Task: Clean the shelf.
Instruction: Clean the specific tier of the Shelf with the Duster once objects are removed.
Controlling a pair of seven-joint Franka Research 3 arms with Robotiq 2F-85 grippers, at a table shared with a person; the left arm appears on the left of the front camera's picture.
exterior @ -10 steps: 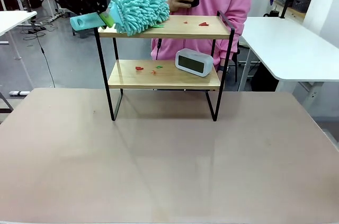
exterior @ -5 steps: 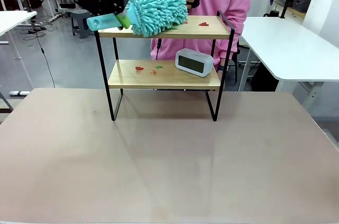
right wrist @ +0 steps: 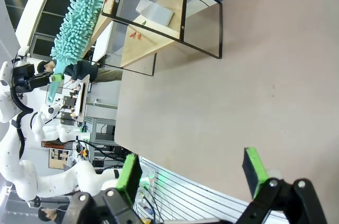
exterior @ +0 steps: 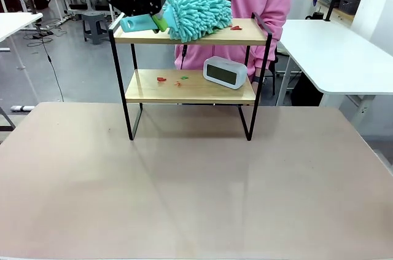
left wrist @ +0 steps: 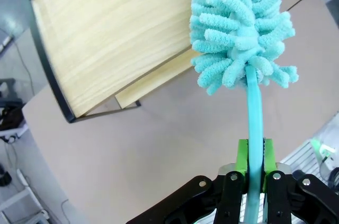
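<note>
Hiding part of shelf: duster clenched in left tool; right tool released.

Bright, even light — wide-angle warping

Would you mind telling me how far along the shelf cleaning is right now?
Done: the stretch of top board left of the duster looks free of scraps. In hand: the left tool, shut on the duster's handle, holds the duster on the top board, near a red scrap. Left: that scrap, plus the red and green scraps on the lower board beside the clock.
</note>
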